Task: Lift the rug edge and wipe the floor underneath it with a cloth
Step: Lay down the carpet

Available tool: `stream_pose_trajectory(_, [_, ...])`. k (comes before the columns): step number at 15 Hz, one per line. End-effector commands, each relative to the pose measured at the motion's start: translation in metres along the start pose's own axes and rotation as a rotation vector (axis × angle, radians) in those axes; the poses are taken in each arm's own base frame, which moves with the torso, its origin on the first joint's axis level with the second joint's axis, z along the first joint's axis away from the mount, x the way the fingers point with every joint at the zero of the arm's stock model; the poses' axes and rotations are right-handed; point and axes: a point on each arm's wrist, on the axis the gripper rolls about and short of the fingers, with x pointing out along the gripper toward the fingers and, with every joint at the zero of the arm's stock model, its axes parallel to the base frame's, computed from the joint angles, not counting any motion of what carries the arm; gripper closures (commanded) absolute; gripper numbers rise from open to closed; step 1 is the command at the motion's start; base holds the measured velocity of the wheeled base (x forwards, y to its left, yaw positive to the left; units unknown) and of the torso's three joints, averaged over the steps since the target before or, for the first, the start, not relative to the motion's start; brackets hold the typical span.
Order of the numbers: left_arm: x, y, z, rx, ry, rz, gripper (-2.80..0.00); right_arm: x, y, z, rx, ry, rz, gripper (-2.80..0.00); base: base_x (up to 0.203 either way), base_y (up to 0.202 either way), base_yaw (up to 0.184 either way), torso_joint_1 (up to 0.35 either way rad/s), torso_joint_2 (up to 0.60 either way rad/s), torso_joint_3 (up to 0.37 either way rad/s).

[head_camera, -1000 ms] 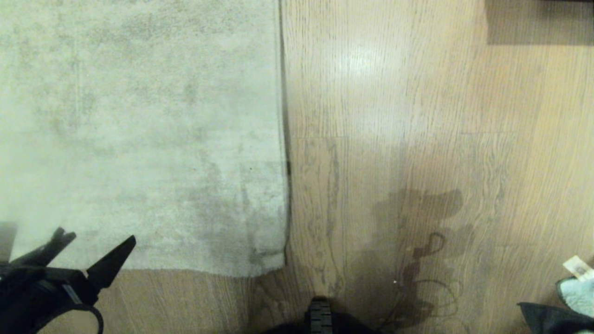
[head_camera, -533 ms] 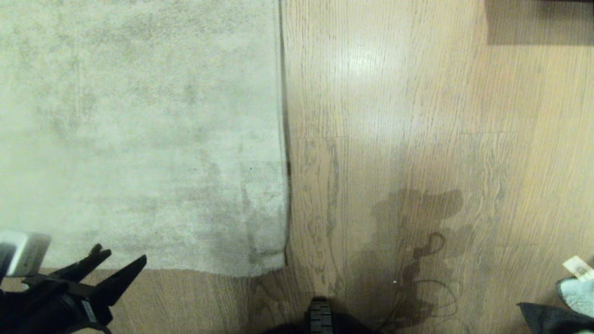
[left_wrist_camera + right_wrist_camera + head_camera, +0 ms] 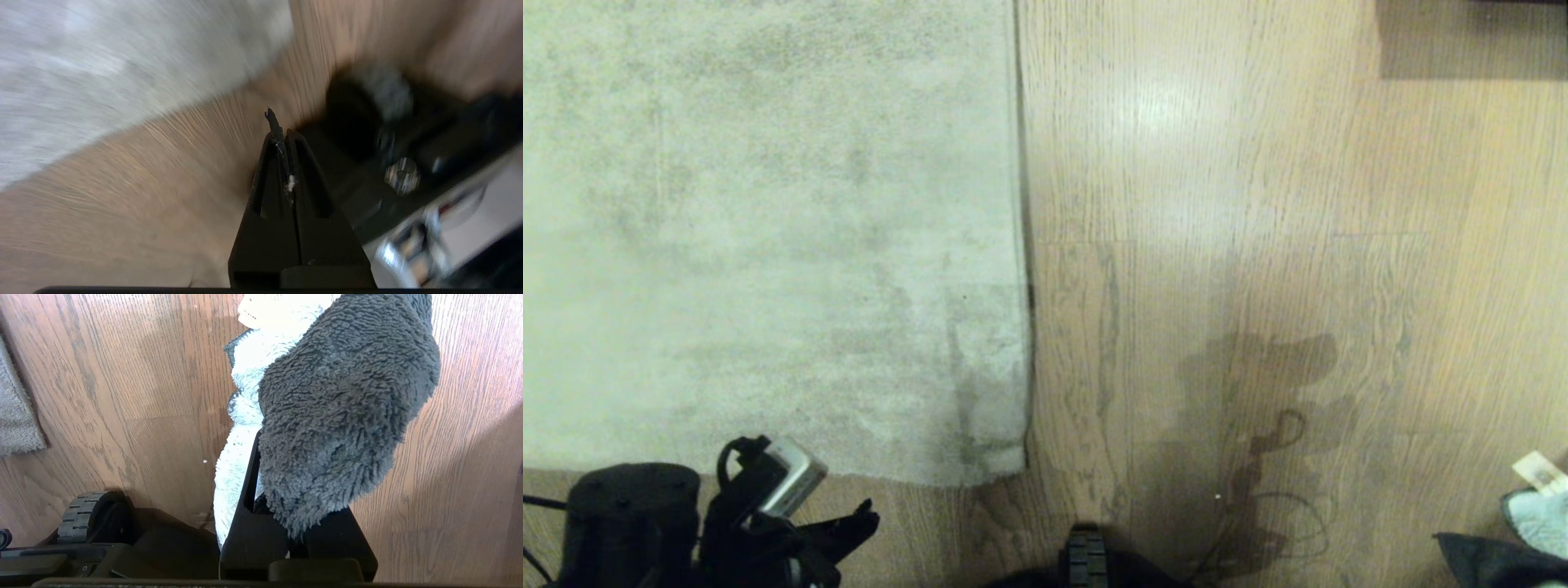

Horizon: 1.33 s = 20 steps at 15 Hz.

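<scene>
On the near left of the floor [image 3: 1258, 204], your left gripper [image 3: 866, 520] sits just off the near border of the rug. Its jaws are pressed tight together and hold nothing. The rug edge [image 3: 890, 474] lies flat, a little beyond the jaws' tips, and nothing has lifted it yet.

The rug looks big, soft and floppy, with a short fuzzy top. It will likely bend and sag when you raise it, and a large rug drags with its own weight. I think the near right corner [image 3: 1005, 465] is the best place to pinch, since it is free on two sides and should peel up easily. You would need to open the jaws first.

Your right gripper [image 3: 261, 486] has its jaws closed on the cloth [image 3: 343, 404], which is fluffy, light and limp, dark grey on one side and pale on the other. It hangs above the floor at the near right.

A small tag [image 3: 1538, 469] shows by the cloth, but you cannot read any words on it.
</scene>
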Motion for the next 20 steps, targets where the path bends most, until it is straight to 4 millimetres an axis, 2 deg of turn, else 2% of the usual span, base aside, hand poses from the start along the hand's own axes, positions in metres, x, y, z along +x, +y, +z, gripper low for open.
stream_pose_trajectory(1, [0.024, -0.003, -0.016, 0.03, 0.156, -0.031, 0.0, 0.0, 0.0, 0.0, 0.0, 0.001, -0.002, 0.0, 0.0, 0.0, 0.0, 0.0, 0.0, 0.0])
stream_pose_trajectory(8, [0.05, 0.004, -0.034, 0.056, 0.336, 0.101, 0.0, 0.0, 0.0, 0.0, 0.0, 0.001, 0.0, 0.0, 0.0, 0.0, 0.0, 0.0, 0.0, 0.0])
stream_pose_trajectory(12, [0.089, 0.022, -0.015, 0.144, 0.291, 0.178, 0.0, 0.0, 0.0, 0.0, 0.0, 0.001, -0.001, 0.0, 0.0, 0.0, 0.0, 0.0, 0.0, 0.0])
stream_pose_trajectory(16, [0.135, 0.036, 0.008, 0.206, 0.161, 0.213, 0.0, 0.0, 0.0, 0.0, 0.0, 0.001, -0.001, 0.0, 0.0, 0.0, 0.0, 0.0, 0.0, 0.0])
stream_pose_trajectory(20, [0.161, 0.041, 0.02, 0.219, -0.012, 0.249, 0.0, 0.0, 0.0, 0.0, 0.0, 0.001, -0.002, 0.0, 0.0, 0.0, 0.0, 0.0, 0.0, 0.0])
